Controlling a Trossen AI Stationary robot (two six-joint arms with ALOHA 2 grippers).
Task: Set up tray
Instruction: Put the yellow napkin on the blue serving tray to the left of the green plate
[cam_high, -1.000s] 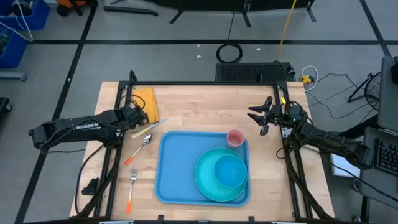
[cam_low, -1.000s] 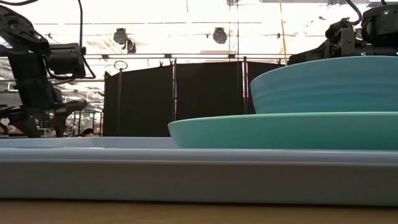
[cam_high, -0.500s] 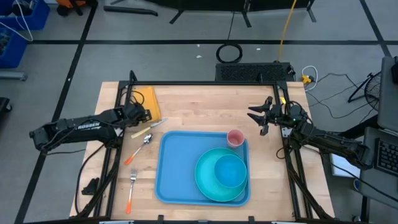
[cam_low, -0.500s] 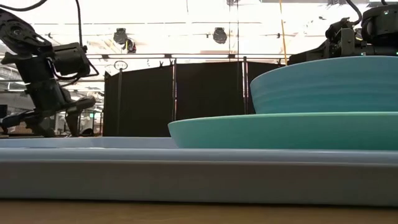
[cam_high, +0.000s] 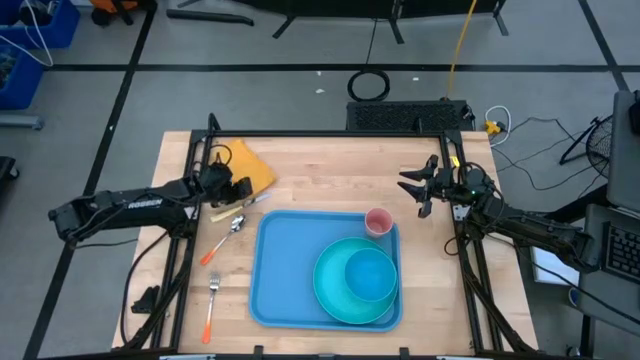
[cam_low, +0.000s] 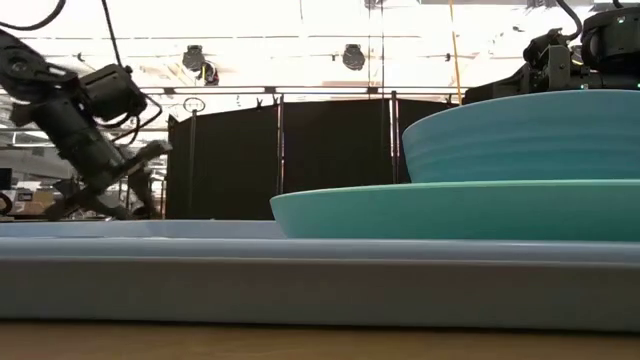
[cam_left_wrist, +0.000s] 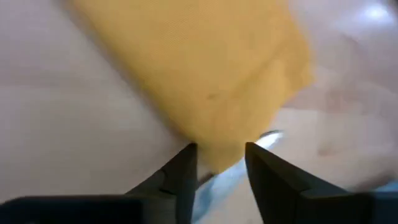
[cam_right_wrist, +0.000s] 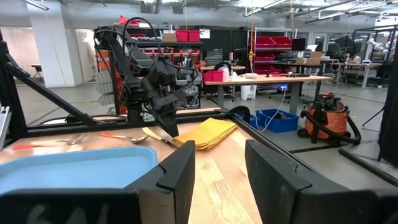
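The blue tray (cam_high: 285, 270) lies flat on the wooden table and carries a teal plate (cam_high: 330, 290) with a teal bowl (cam_high: 370, 275) on it and a pink cup (cam_high: 378, 221) in its far right corner. A yellow napkin (cam_high: 248, 165) lies askew at the table's far left. My left gripper (cam_high: 238, 190) is at the napkin's near end, still part open. My right gripper (cam_high: 412, 190) hangs open above the table's far right part, touching nothing. My left gripper is closing at the yellow napkin's near corner (cam_left_wrist: 217, 140), its two fingers still apart, coming slanting down from the table's left. The rest of the napkin (cam_left_wrist: 199, 68) lies spread on the wood beyond the fingers.
A cream-handled knife (cam_high: 238, 205) lies just under the left gripper. An orange-handled spoon (cam_high: 222, 238) and fork (cam_high: 211, 305) lie left of the tray. Bare wood stretches along the far side between the napkin and the right gripper.
My left gripper has moved toward the table's right and tipped over, its fingers now closing at the napkin. The napkin has turned about: its near end has swung right toward the tray, while its far left end has stayed roughly in place.
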